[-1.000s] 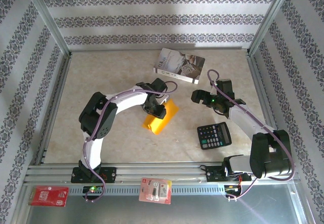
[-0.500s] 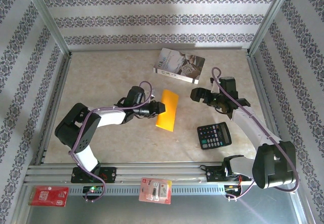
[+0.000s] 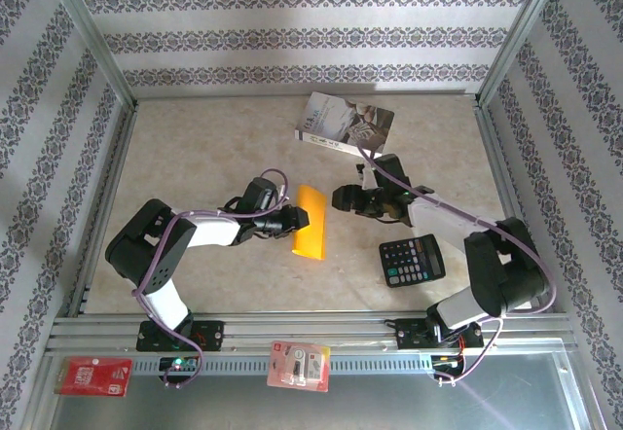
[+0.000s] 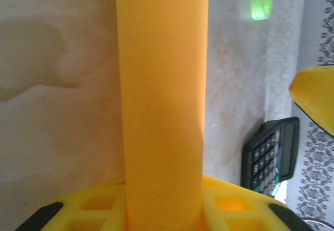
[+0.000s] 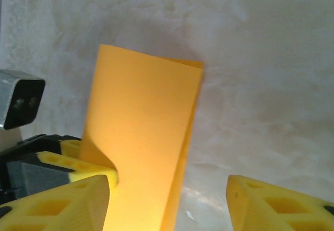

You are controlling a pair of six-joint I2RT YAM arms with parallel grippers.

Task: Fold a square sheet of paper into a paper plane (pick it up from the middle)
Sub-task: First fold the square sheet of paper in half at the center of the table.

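Note:
The square sheet of paper (image 3: 311, 222) is orange and folded into a long narrow strip. It is held just above the table centre. My left gripper (image 3: 295, 218) is shut on its left long edge. In the left wrist view the strip (image 4: 162, 95) rises straight up from between my left gripper (image 4: 164, 212) jaws. My right gripper (image 3: 343, 197) hovers just right of the strip, jaws open. In the right wrist view the strip (image 5: 148, 131) stands between and beyond the fingers of my right gripper (image 5: 172, 205), nearer the left fingertip (image 5: 68, 202). A paper plane is out of view.
A grey-white book (image 3: 346, 125) lies at the back of the table. A black calculator (image 3: 411, 260) lies front right, under my right arm, and also shows in the left wrist view (image 4: 269, 155). A red pack (image 3: 92, 376) and a blister pack (image 3: 300, 365) rest on the front rail.
My right arm has swung left from beside the calculator up to the strip, and its jaws have narrowed. The left gripper has kept its hold, and the strip has tilted a little.

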